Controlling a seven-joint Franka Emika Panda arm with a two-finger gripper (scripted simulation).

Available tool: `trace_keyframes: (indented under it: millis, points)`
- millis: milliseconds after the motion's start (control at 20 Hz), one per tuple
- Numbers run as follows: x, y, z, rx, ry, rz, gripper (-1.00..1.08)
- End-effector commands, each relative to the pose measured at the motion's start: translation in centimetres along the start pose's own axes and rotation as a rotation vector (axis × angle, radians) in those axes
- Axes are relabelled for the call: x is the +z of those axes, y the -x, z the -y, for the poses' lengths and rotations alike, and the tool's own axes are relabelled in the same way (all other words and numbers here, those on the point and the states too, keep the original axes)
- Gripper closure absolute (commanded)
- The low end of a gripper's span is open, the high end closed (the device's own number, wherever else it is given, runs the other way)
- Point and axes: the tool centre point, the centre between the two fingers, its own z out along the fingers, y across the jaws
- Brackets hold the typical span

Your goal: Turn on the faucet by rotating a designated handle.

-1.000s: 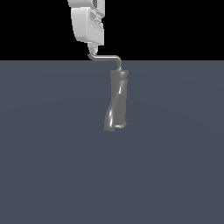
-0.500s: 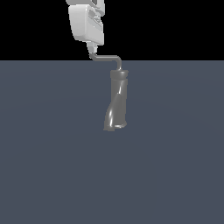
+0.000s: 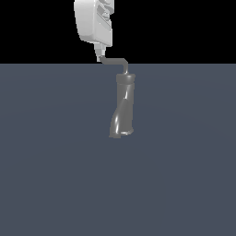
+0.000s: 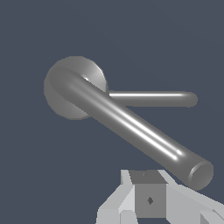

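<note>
Exterior view: the white pincer hangs above the grey floor, its tip right at the upturned end of the handle — a slim bent rod that runs from just under the pincer toward the exterior view's right, then drops into the dark cap of the faucet, which stands below and to that side of the pincer. Whether the fingers are parted or closed on the rod cannot be told here; the tip looks to touch it.

Wrist view: the handle sweeps out from the round faucet top toward the pincer, its end just beside a finger. No grasp is visible.

The rod looks rigid, glossy and likely slippery — best worked near its far end, where leverage is greatest, by pushing sideways rather than pinching.
</note>
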Motion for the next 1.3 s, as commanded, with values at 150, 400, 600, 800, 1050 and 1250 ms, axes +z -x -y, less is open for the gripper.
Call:
trace_keyframes:
  millis: [150, 400, 600, 800, 1050, 1250]
  points:
    - [0.0, -1.6, -1.6, 0.007, 0.006, -0.003, 1.08]
    - [0.0, -2.6, -2.9, 0.006, 0.007, -0.003, 1.08]
    - [0.0, -2.8, -3.0, -0.002, 0.005, -0.002, 1.08]
    - [0.0, -5.3, -3.2, 0.001, 0.006, -0.002, 1.08]
    - [0.0, -8.7, -3.4, 0.004, 0.007, -0.002, 1.08]
    - [-0.1, -10.7, -3.6, 0.006, 0.008, -0.003, 1.08]
